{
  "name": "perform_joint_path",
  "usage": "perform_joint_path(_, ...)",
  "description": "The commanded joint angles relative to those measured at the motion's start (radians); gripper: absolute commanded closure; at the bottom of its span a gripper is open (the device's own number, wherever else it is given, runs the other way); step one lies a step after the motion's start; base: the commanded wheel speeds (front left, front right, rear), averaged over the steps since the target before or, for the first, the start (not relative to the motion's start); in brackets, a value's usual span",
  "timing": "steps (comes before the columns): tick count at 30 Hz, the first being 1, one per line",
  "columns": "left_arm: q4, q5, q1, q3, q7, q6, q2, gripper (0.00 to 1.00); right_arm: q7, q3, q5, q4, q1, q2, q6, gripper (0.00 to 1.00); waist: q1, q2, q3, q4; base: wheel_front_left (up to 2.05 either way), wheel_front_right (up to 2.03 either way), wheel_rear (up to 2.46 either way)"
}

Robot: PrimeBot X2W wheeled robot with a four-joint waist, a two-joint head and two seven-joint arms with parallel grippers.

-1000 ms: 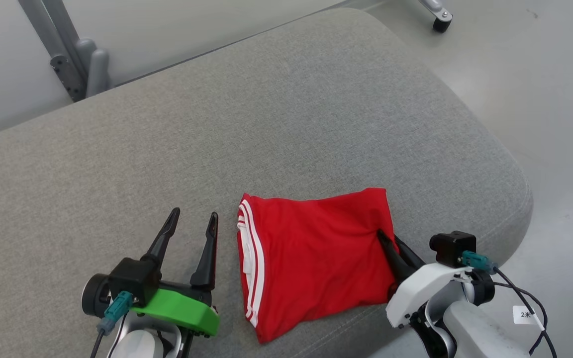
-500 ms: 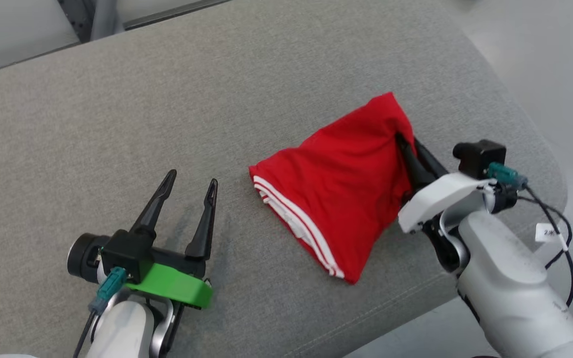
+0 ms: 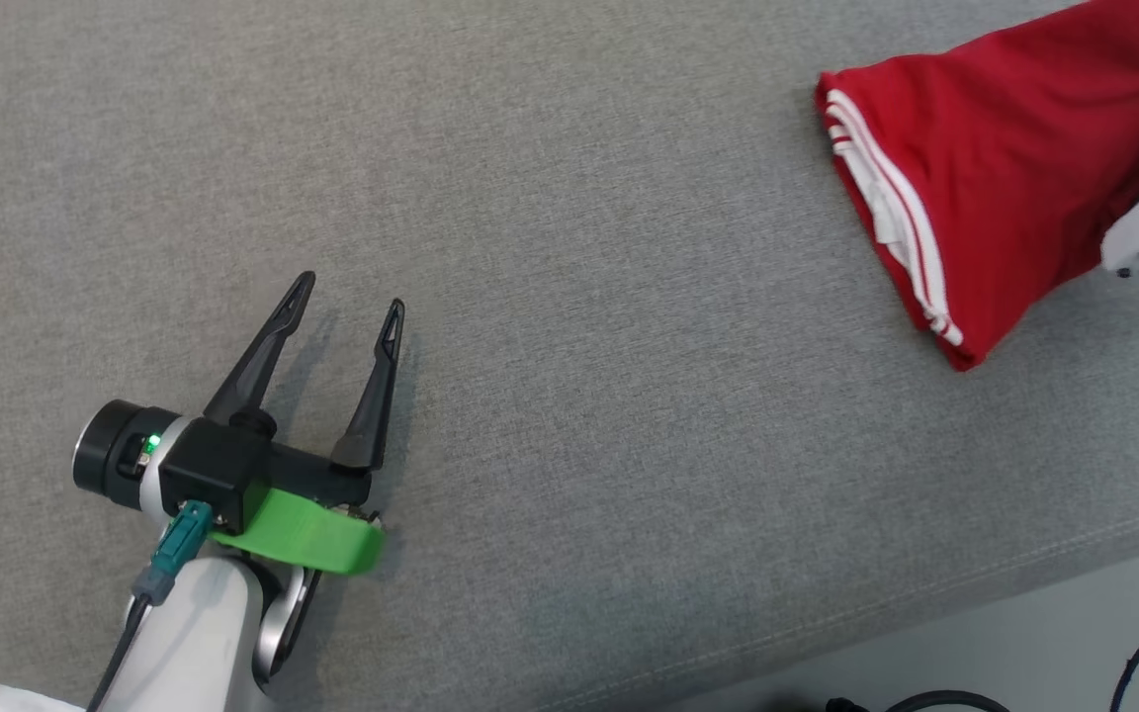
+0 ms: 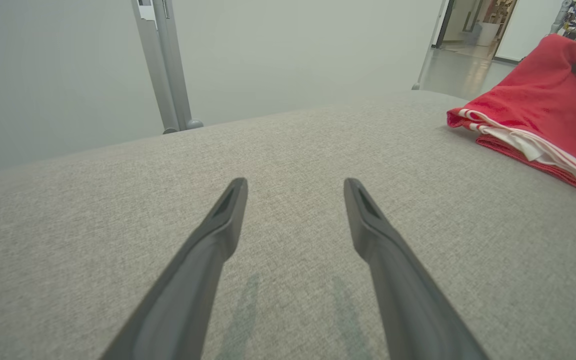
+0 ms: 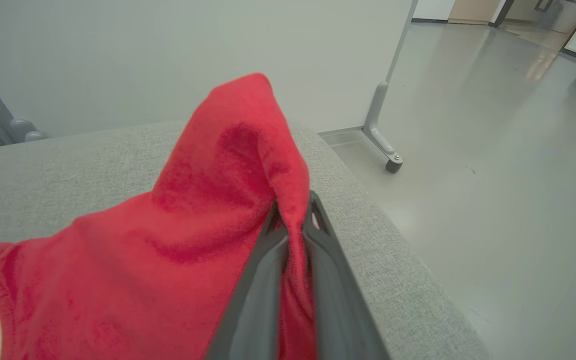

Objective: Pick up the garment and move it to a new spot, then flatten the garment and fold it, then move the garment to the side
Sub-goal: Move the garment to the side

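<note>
The red garment [image 3: 985,178] lies folded at upper right on the grey surface [image 3: 569,297]. It looks soft and floppy; pinch a thick edge. The right tool [image 5: 293,215] is clamped on its fold; the left tool [image 3: 350,295], lower left, stands apart.

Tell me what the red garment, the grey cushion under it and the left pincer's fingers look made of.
Garment: soft knit cloth, matte, likely jersey; it drapes and creases, with white stripes at one edge.
Cushion: woven upholstery fabric, matte; a flecked weave and a stitched seam show.
Left pincer fingers: dark matte moulded plastic, probably; smooth, no gleam.
</note>
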Motion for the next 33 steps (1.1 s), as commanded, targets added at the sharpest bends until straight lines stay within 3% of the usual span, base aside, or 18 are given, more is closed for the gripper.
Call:
perform_joint_path(1,-0.006,0.014,-0.021,0.002,0.000,0.002,0.013,0.00,0.000,-0.060,-0.045,0.030,-0.020,-0.030,-0.002,1.00,-0.0001,0.0000,0.068,0.070,0.00,0.00,0.00)
perform_joint_path(8,-0.011,0.012,-0.021,0.014,0.000,0.002,0.024,0.00,0.000,-0.245,-0.184,0.053,-0.009,-0.054,-0.002,1.00,-0.0001,0.0000,0.070,0.086,0.00,0.00,0.00)
perform_joint_path(9,-0.011,0.012,-0.019,0.015,0.000,0.002,0.025,0.00,0.000,-0.282,-0.209,0.036,-0.007,-0.048,-0.002,0.94,-0.0001,0.0000,0.069,0.087,0.00,0.00,0.00)
perform_joint_path(10,-0.009,0.012,-0.017,0.017,0.000,0.002,0.025,0.00,0.000,-0.314,-0.237,0.024,-0.001,-0.040,-0.002,0.12,-0.0001,0.0000,0.066,0.087,0.00,0.00,0.00)
perform_joint_path(11,-0.006,0.015,-0.013,0.019,0.000,0.002,0.026,0.00,0.000,-0.340,-0.264,0.016,0.005,-0.025,-0.002,0.00,-0.0001,0.0000,0.062,0.087,0.00,0.00,0.00)
perform_joint_path(14,0.012,0.025,0.006,0.034,0.000,0.002,0.014,0.00,0.000,-0.394,-0.341,-0.005,0.019,-0.002,-0.002,0.00,-0.0001,0.0000,0.038,0.088,0.00,0.00,0.00)
perform_joint_path(19,0.032,0.033,0.030,0.059,0.000,0.002,-0.012,0.00,0.000,-0.375,-0.389,-0.064,0.057,0.028,-0.002,0.00,-0.0001,0.0000,-0.019,0.102,0.00,0.00,0.00)
perform_joint_path(33,0.119,0.037,0.146,0.202,0.000,0.002,-0.104,0.00,0.000,-0.100,-0.196,-0.332,0.339,0.126,-0.002,0.00,-0.0001,0.0000,-0.214,0.174,0.00,0.00,0.00)
